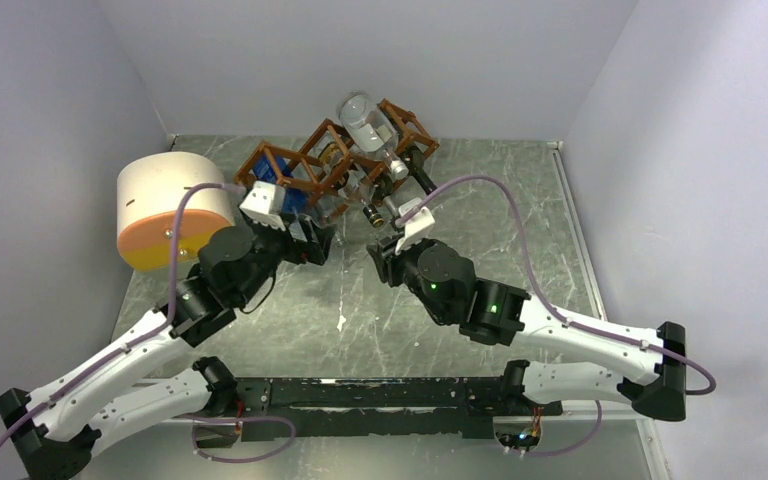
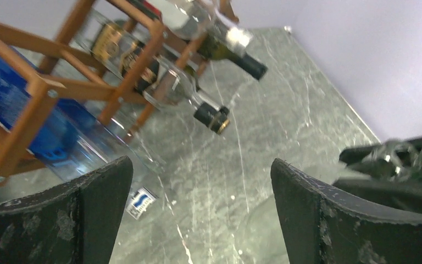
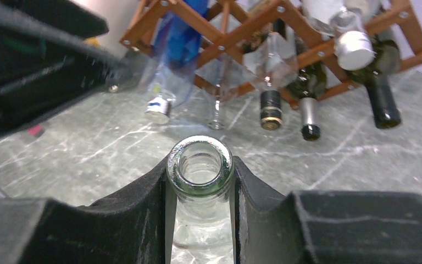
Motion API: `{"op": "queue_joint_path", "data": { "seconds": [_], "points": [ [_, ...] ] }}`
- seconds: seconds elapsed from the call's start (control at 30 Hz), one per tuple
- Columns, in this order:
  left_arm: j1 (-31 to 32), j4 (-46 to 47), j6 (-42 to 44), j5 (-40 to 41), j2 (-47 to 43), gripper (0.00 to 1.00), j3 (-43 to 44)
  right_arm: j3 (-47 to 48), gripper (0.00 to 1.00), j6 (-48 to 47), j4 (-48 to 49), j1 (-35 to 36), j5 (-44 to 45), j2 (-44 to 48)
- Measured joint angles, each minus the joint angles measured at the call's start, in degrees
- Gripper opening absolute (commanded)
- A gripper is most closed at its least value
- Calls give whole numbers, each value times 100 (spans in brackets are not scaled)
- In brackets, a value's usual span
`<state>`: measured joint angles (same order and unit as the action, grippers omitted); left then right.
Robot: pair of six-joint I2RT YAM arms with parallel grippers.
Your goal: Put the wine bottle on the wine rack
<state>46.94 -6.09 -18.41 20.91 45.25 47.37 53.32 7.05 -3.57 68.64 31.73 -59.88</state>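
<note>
I have the right gripper (image 3: 200, 170) clamped on the wine bottle (image 3: 200, 220) neck, near the wine rack (image 2: 30, 115), left gripper (image 2: 200, 181) spread empty; the glass is probably stiff, slick and breakable, so hold below the lip.

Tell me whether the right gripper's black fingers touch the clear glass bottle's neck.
Touching. Right wrist view: the right gripper clamps the clear glass bottle, fingers flush on both sides.

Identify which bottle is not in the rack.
The clear glass bottle clamped by its neck in the right gripper; every other bottle lies in the wine rack.
</note>
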Motion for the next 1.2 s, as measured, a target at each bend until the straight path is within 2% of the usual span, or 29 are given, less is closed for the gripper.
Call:
{"op": "queue_joint_path", "data": {
  "seconds": [0.13,0.37,0.63,0.83,1.2],
  "points": [
    [-2,79,-68,-378,125,99,-258,0,0,157,-243,-2,511,72],
    [-2,313,-35,-999,507,99,-295,2,0,339,-463,0,883,297],
    [-2,1040,695,-2929,603,97,-903,101,0,496,-516,-2,1016,584],
    [-2,1659,1003,-3698,645,95,-1095,109,0,496,-511,-2,726,874],
    [7,2243,1224,-4649,1067,95,-1196,111,0,138,-157,-7,-538,1250]
  ]
}}
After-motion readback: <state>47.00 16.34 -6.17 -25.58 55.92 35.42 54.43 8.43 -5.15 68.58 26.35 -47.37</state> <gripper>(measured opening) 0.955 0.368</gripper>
